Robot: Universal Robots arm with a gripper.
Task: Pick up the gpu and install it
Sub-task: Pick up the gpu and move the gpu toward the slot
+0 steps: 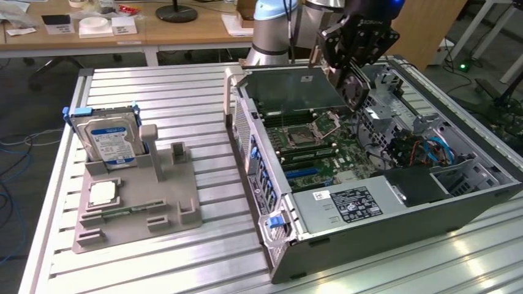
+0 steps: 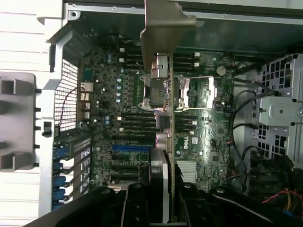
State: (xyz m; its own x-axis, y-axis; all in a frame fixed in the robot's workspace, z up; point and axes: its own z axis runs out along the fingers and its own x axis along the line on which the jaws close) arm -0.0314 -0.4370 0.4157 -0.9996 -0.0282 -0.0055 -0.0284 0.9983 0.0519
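Gpu (image 2: 162, 120): one thin, flat, rectangular card, gripped by the hand (image 2: 161, 204). The two black fingers (image 2: 137, 203) are closed on its faces at one end. In the wrist view it is edge-on, a narrow strip with a dull silver sheet-metal bracket at the far end. In the exterior view the gpu (image 1: 290, 86) shows a small, dark face with a round black fan, held on edge in the air above the open case. The hand (image 1: 353, 92) is at the end towards the exterior view's right. The lower edge touches no slot.

Below the card: one motherboard (image 2: 109, 118), dark green and densely populated. It has a square metal-framed socket (image 1: 315, 130), several long black slots and one blue slot (image 2: 130, 147).

Enclosure: one computer case (image 1: 368, 245), grey sheet steel, lying on its side with the side panel off. A perforated rear wall carries a row of blue plastic clips (image 1: 263, 184). One silver power supply box with a black label (image 1: 351, 205) sits in the near corner.

Counter (image 1: 163, 92): ribbed aluminium slats, shiny. Well apart from the case, at the exterior view's left, is one grey moulded holder (image 1: 139, 208). It holds one silver hard drive with a blue label (image 1: 110, 138), upright, and one small square silver chip (image 1: 102, 195), lying flat.
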